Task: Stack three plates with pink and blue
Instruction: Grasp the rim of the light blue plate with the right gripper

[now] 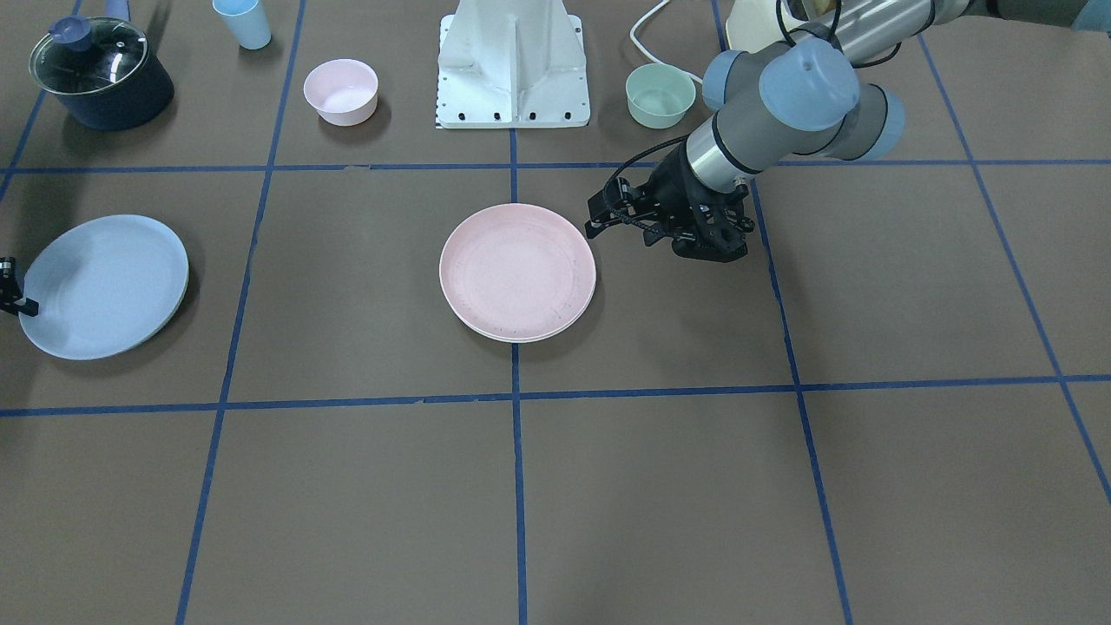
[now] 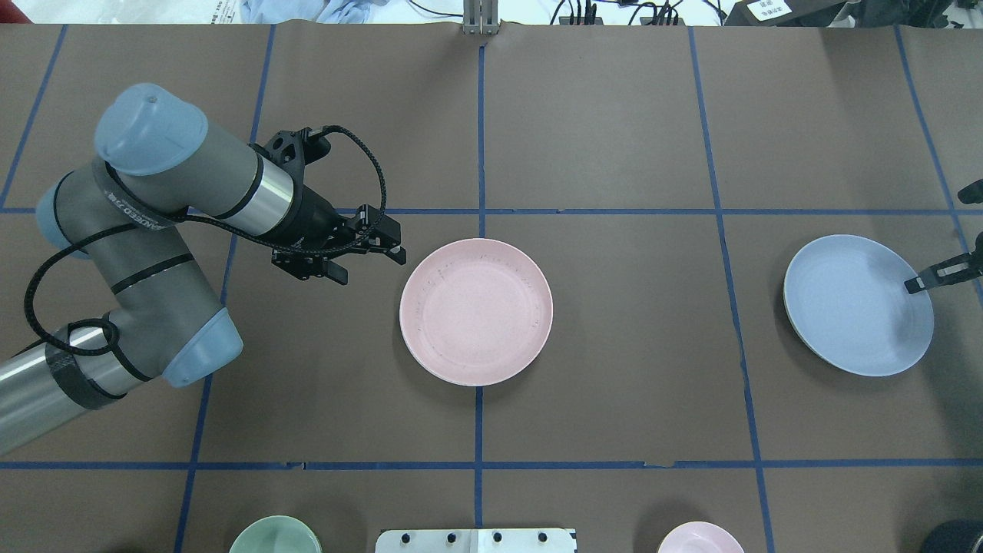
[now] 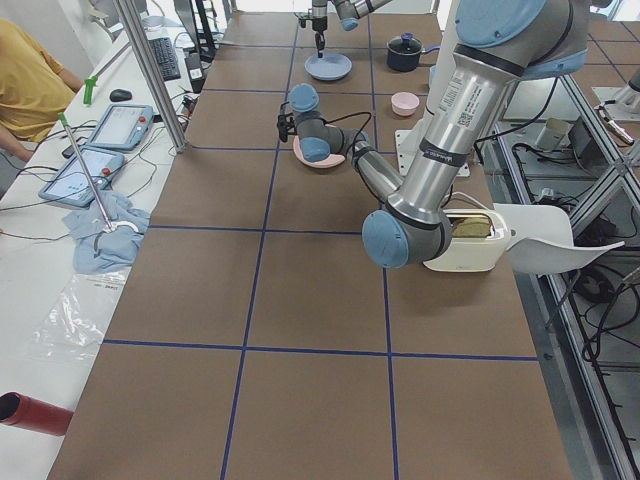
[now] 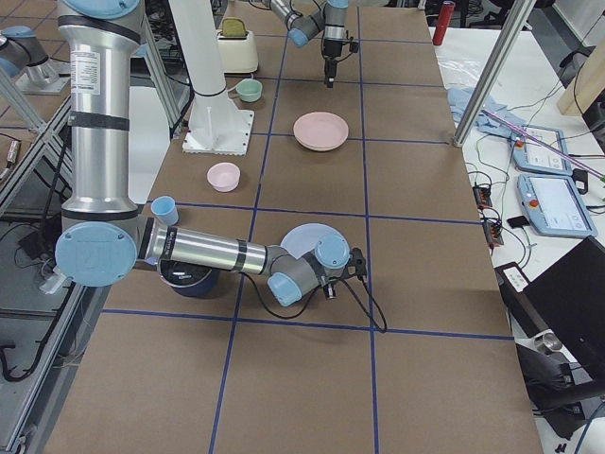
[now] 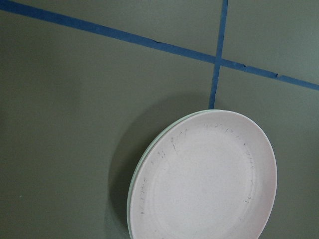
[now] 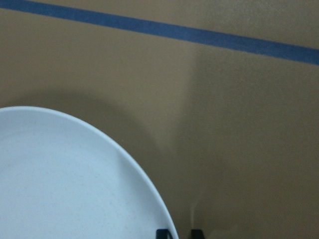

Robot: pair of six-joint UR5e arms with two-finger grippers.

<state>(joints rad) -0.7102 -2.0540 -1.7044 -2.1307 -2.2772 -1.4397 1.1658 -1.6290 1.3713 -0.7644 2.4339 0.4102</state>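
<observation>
Jaws of the left gripper [image 2: 395, 244] stand apart and empty, just beside the pink plate [image 2: 476, 311] and clear of its rim. Jaws of the right gripper [image 6: 178, 233] straddle the rim of the blue plate [image 2: 856, 307], one finger over it and one outside; whether they pinch it cannot be told. On the worktop [image 2: 614, 384], the pink plate lies at centre on the cream plate [image 5: 133, 196]. The blue plate lies well apart, on the robot's right.
</observation>
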